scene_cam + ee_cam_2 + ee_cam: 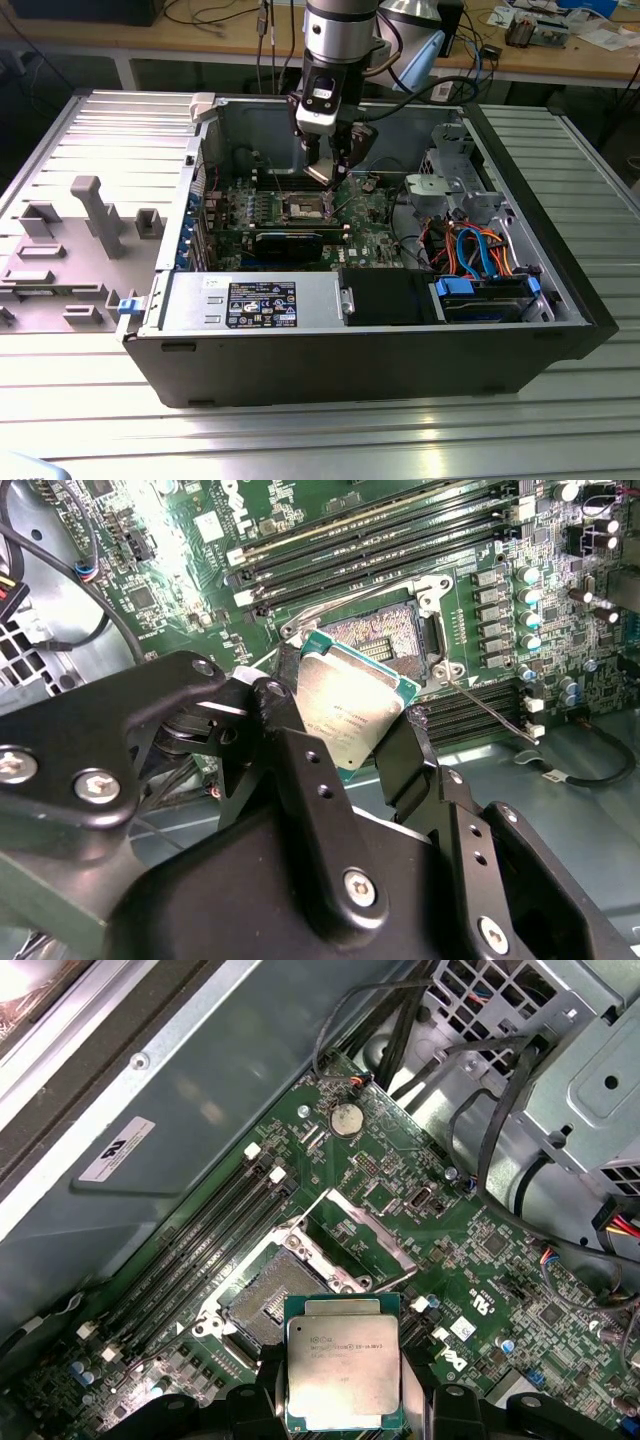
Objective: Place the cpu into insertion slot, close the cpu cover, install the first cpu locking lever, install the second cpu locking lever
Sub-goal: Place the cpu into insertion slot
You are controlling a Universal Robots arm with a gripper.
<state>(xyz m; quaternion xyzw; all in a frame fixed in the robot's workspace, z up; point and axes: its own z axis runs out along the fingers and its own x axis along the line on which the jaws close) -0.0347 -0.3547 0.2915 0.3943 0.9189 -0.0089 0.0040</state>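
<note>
Your gripper (340,730) is clamped on the cpu (355,695), holding it by two opposite edges. Just beyond it the insertion slot (262,1305) is uncovered and has no chip in it. In the exterior view the slot lies at about seven o'clock from the gripper. Farther on, the cpu cover (372,1224) stands raised open.

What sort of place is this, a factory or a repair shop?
Probably a robotics lab or test workshop: an opened computer case sits on a ribbed metal table, a cluttered wooden workbench stands behind, and the gripper holds the cpu above the motherboard.
</note>
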